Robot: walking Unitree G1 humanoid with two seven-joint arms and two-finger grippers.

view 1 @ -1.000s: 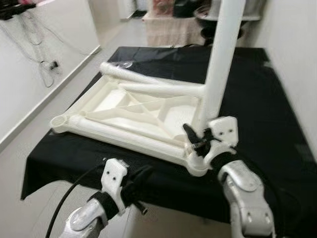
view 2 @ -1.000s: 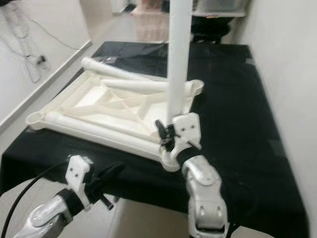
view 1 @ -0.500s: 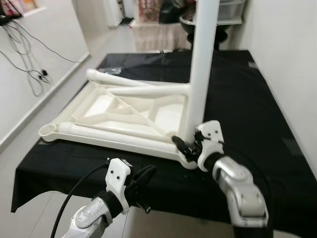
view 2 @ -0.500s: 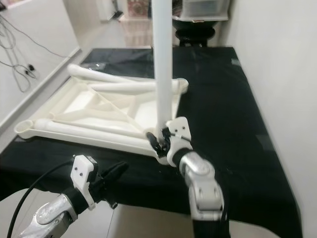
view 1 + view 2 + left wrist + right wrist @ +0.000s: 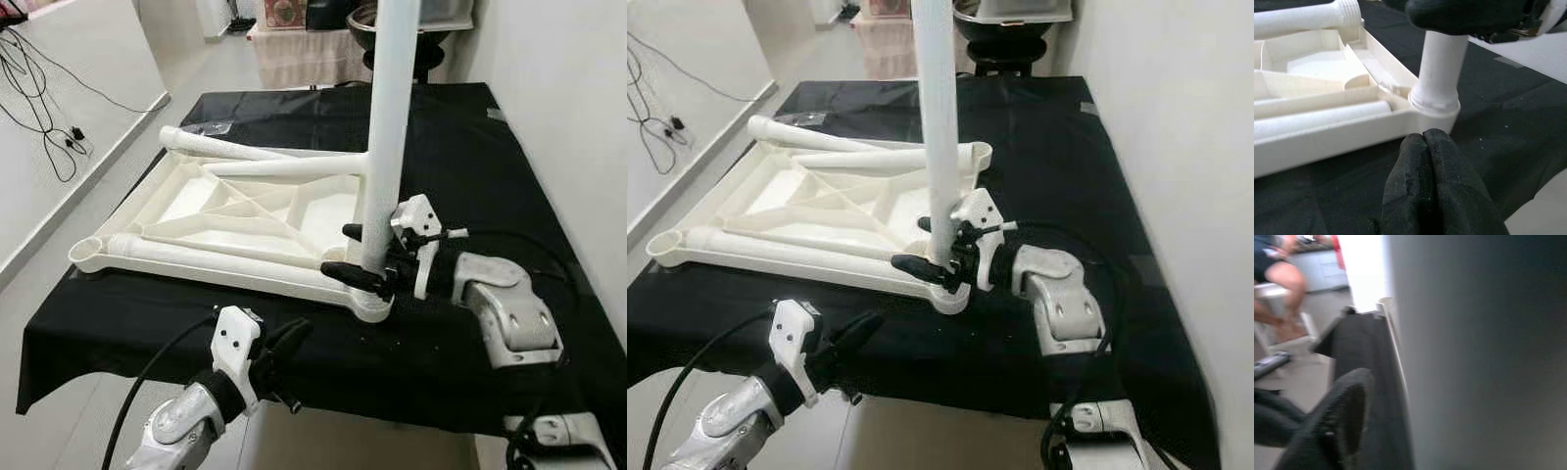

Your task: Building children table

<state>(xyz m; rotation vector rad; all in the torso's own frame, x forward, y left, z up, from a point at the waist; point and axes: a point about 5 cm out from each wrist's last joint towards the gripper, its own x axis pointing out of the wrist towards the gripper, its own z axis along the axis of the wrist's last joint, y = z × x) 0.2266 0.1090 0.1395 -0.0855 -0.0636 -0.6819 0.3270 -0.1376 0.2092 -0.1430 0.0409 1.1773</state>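
Upright table leg point(image 5: 389, 127) above the right end effector point(image 5: 364, 257) cut off by the top edge, blurred seated person point(image 5: 1276, 271) beyond it

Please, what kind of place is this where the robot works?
Probably a room in a home, used as a work area. A low table under a black cloth holds the white tabletop lying upside down, the right gripper around its upright leg. Cables hang on the wall; storage items stand behind.

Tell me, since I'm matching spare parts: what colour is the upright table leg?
White upright table leg; clearest in the left eye view.
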